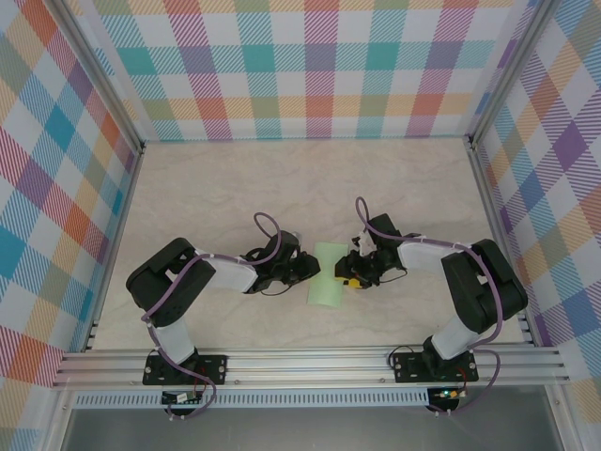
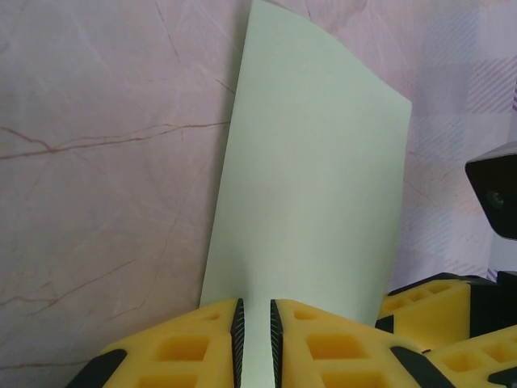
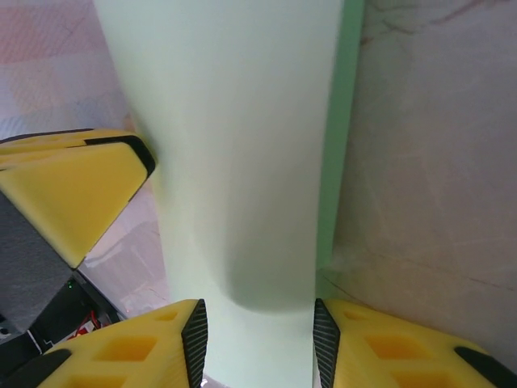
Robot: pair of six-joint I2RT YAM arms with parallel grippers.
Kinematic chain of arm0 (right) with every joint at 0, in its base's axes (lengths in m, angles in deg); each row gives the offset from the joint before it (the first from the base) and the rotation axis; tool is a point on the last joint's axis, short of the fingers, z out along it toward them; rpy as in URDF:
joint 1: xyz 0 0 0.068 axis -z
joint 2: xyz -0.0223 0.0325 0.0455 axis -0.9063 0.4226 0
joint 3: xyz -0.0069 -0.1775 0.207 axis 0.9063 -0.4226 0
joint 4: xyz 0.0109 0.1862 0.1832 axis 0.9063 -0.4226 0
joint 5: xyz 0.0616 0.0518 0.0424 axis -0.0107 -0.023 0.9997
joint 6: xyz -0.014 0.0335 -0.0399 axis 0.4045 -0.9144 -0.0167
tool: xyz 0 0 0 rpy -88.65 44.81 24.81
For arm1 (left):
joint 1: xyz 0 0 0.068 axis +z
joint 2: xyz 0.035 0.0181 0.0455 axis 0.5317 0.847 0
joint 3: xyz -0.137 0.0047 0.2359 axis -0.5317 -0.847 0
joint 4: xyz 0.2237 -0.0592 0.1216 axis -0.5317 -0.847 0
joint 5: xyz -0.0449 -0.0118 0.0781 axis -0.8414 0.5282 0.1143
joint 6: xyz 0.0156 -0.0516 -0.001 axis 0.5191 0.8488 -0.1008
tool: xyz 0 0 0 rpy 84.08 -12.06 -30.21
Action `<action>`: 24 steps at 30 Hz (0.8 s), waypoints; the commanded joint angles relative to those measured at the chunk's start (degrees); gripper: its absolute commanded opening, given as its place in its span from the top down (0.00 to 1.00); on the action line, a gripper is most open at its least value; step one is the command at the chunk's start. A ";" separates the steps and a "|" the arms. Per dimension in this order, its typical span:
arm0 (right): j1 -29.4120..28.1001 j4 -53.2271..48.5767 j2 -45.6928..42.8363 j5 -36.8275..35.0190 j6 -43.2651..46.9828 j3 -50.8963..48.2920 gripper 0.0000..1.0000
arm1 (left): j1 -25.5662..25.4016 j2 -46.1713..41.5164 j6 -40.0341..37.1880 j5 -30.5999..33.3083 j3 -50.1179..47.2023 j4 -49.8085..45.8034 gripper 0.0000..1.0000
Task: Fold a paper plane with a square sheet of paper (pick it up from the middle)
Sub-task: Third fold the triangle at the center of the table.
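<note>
the square sheet of paper [image 1: 328,273] sits in the middle of the surface [image 1: 225,188], between the two arms. from above it reads as a long narrow rectangle running near to far, so it looks doubled over once. the left hand [image 1: 302,269] meets it from the left and the right hand [image 1: 354,273] from the right, one on each long side.

in the left wrist view the left hand [image 2: 254,323] is low over the paper [image 2: 311,178]. its pads [image 2: 237,331] stand a little apart with the thin sheet beneath them. the far corners look slightly lifted, and i cannot tell how much of the sheet rests on the surface [image 2: 97,162].

in the right wrist view the right hand [image 3: 257,327] has its pads [image 3: 194,339] wider apart. the paper [image 3: 234,145] fills the whole gap as a soft, rounded bulge, with a darker green strip of a lower layer along its right side. both pads stand apart over that bulge, so i take this hand as not closed on the uncreased bend.

the placing makes sense as a judgement: the left hand stays low over the sheet without gripping it, while the wider right hand is over the loop where a crease should go. no point or centre crease shows, so the plane looks far from done.

as for containers, the checked walls [image 1: 300,66] fence in the surface on three sides, and within them are the paper and the two arms.
</note>
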 commanded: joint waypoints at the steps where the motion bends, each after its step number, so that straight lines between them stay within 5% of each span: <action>1: -0.41 1.80 -0.95 1.77 -0.31 1.23 0.58 | 0.34 1.58 0.05 0.71 -1.24 -2.38 0.81; 11: -0.39 0.35 -1.06 -0.61 -0.07 2.60 0.56 | 0.28 1.21 -1.24 -0.08 -0.63 -3.53 0.80; 24: -0.41 -2.74 0.11 -2.98 0.15 4.15 0.82 | -2.95 -13.18 -10.67 3.81 0.56 -15.91 0.61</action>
